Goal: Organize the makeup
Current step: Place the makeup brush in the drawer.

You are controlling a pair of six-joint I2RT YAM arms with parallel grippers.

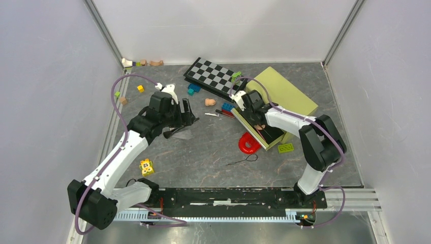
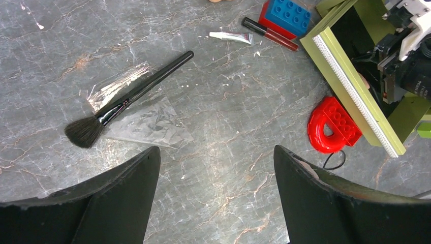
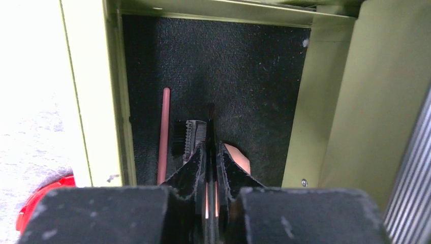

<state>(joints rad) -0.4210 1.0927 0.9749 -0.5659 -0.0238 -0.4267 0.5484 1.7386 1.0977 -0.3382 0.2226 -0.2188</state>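
Note:
A black-handled brush [image 2: 133, 92] with a fluffy dark head lies on a clear wrapper [image 2: 145, 122], ahead of my left gripper [image 2: 215, 152]. That gripper [image 1: 189, 116] hangs open over bare table with nothing between its fingers. A white tube [image 2: 231, 36] and a dark red gloss stick [image 2: 269, 33] lie further off. My right gripper [image 3: 209, 145] is down inside the green box [image 3: 94, 101], shut on a thin black stick [image 3: 209, 119]. In the box's black-lined tray lie a pink pencil [image 3: 164, 132], a small comb brush [image 3: 190, 134] and a peach puff [image 3: 240, 157].
A red horseshoe piece [image 1: 249, 144] lies against the box front, with a black loop [image 1: 245, 159] near it. A chessboard [image 1: 213, 76] sits at the back. Toy bricks are scattered: blue [image 2: 287, 15], yellow [image 1: 147, 166], green [image 1: 285, 148]. The box lid [image 1: 284, 91] lies open behind.

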